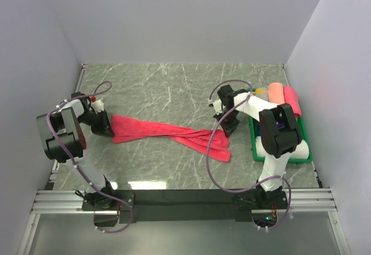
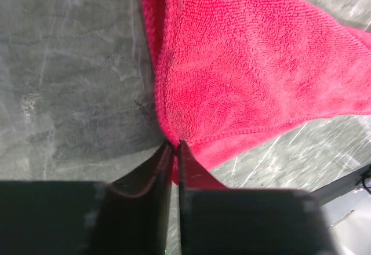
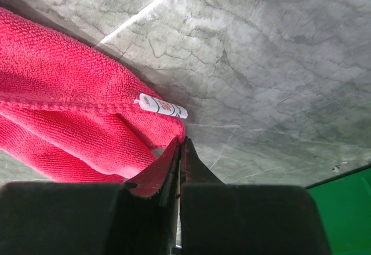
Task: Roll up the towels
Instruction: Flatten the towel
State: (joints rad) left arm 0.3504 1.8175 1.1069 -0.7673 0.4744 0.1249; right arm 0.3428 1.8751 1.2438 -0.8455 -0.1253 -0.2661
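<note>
Red towel (image 1: 174, 133) corners unseen inside left gripper (image 2: 174, 145), right gripper (image 3: 181, 142)

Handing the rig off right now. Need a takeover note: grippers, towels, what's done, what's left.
Left gripper: shut on a corner of the red towel, at the left of the table.
Right gripper: shut on the towel's other end, next to its white label.
Red towel: lies between the two arms, bunched into a long strip, not rolled.
Done: a peach roll and a pink roll sit at the far end of the green tray.
Left: spread the red towel flat, roll it, then probably put it with the others.
</note>
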